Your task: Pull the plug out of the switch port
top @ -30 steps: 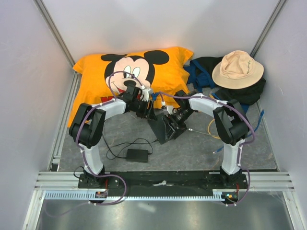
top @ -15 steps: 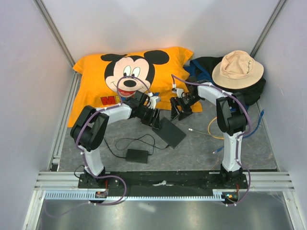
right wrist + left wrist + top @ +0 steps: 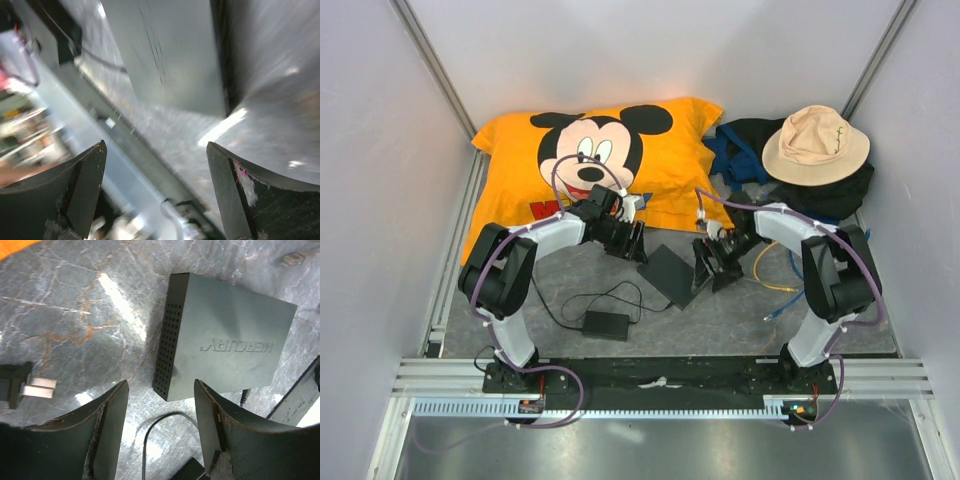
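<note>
The switch (image 3: pixel 672 275) is a flat black box lying on the grey table between the two arms. In the left wrist view the switch (image 3: pixel 230 340) reads MERCURY and has a perforated side; a thin black jack (image 3: pixel 243 397) enters its near edge. My left gripper (image 3: pixel 631 243) is open and empty just left of the switch, and its jaws (image 3: pixel 160 425) hang over a thin black cord (image 3: pixel 150 437). My right gripper (image 3: pixel 711 268) is open and empty at the switch's right edge. The right wrist view is blurred; it shows the right gripper (image 3: pixel 155 190) and the switch's face (image 3: pixel 170 50). A small grey connector (image 3: pixel 292 259) lies loose beyond the switch.
A black power brick (image 3: pixel 606 323) with a thin cord lies near the front. An orange Mickey pillow (image 3: pixel 600 160) fills the back left, and a beige hat (image 3: pixel 815 143) on dark cloth the back right. Yellow (image 3: pixel 765 268) and blue (image 3: pixel 790 295) cables lie to the right.
The switch, held tilted between both grippers a second ago, now lies flat. My right gripper swung away to the pillow's edge and has come back down to the switch's right edge.
</note>
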Tool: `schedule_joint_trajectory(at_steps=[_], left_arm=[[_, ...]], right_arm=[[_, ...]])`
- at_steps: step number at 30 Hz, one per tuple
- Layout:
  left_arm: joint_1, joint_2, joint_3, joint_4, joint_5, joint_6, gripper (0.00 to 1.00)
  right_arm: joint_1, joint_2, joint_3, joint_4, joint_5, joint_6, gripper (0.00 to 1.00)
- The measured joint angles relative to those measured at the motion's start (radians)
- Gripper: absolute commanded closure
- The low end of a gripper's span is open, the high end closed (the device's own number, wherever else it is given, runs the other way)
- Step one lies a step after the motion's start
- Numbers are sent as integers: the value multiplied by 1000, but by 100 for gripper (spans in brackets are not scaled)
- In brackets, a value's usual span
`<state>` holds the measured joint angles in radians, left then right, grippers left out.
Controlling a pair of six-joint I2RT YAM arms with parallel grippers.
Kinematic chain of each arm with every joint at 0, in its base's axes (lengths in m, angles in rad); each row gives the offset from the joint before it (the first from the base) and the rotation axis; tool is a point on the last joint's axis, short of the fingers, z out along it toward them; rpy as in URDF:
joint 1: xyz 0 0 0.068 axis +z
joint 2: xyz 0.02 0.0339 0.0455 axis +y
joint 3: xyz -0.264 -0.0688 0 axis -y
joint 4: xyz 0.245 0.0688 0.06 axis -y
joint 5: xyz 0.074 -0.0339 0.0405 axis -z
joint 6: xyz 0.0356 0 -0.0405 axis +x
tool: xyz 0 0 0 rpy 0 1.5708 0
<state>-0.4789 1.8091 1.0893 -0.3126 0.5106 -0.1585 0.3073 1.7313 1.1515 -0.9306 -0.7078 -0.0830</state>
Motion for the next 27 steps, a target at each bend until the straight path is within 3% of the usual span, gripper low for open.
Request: schedule_joint_trajectory(at_steps=[3,7,15,19,24,27], left_arm=[[-1,0,0,-2,29,0,37],[-1,0,0,1,99,0,37],[-29,-5,-94,31,143,-5,34],[-105,-19,-120,60,167,-8,34],[-214,-19,-119,57,173,-8,39],[-216,-23,-108,18,171,10,42]], right_arm=[[2,48,-106,5,-60,35,9],[5,158,-76,24,-103,85,7],[-19,368,296,36,-81,139,5],[-34,462,477,97,-92,138,5],[-40,514,555,107,-115,129,4],[-53,512,560,98,-114,112,3]])
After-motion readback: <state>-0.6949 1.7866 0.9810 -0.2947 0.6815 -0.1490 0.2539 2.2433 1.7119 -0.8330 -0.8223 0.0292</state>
